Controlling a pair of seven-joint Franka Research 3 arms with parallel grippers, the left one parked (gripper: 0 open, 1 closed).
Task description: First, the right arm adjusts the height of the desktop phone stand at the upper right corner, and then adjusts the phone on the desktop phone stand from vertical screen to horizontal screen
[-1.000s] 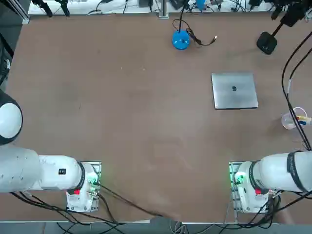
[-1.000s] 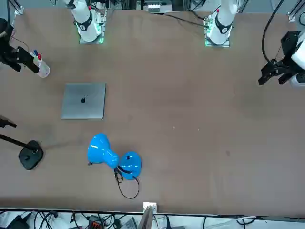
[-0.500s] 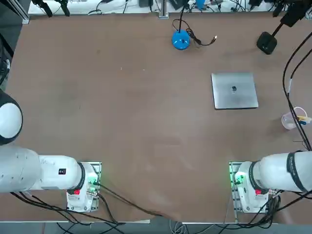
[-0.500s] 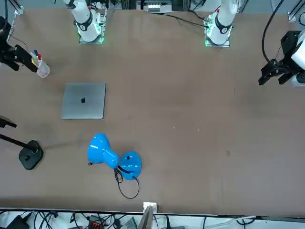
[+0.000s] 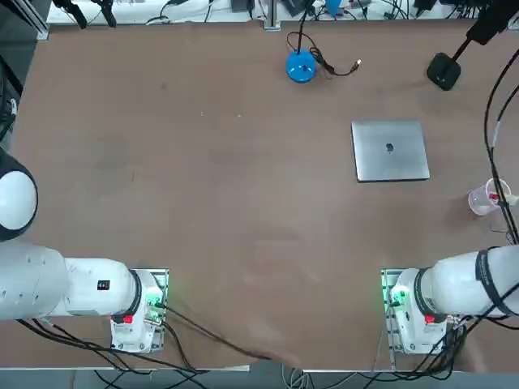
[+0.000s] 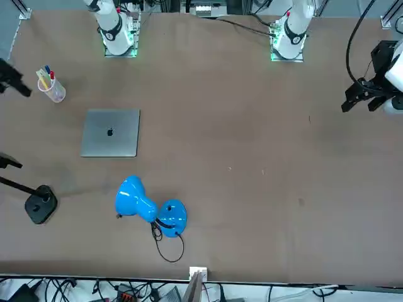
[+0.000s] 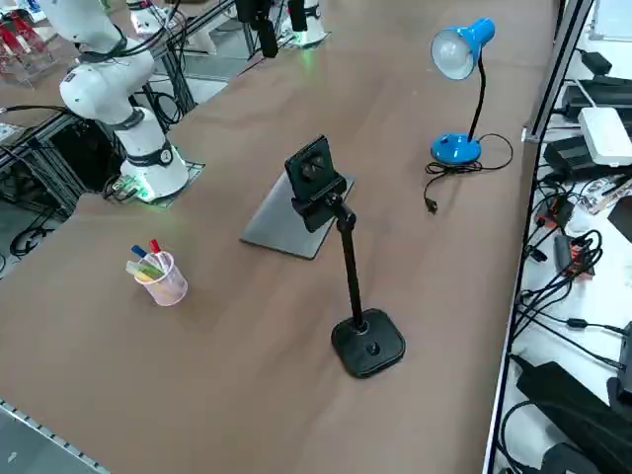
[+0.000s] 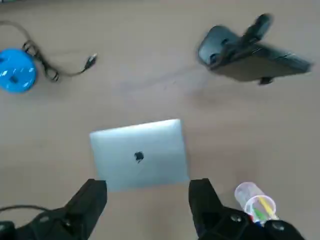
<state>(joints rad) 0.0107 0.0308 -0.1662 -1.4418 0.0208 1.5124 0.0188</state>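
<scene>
The black phone stand has its base [image 7: 368, 344] near the table's far right corner. Its thin pole [image 7: 348, 265] rises to a clamp that holds the black phone [image 7: 312, 174] upright and tilted back. In the top view the base [image 5: 443, 71] sits at the upper right with the phone [image 5: 489, 27] above it. My right gripper [image 8: 146, 200] is open with nothing between its fingers. It hovers high above the near edge of the laptop [image 8: 140, 155], well short of the phone [image 8: 260, 61]. The right arm [image 5: 462, 285] rises from its base.
A closed silver laptop [image 5: 390, 151] lies between my base and the stand. A clear cup of pens [image 5: 487, 197] stands near the right edge. A blue desk lamp [image 5: 301, 66] with a loose cable sits at the far edge, left of the stand.
In the front view the right gripper has slid off the pen cup towards the picture's left edge, so the cup now shows whole. Stand, phone and laptop have not moved.
</scene>
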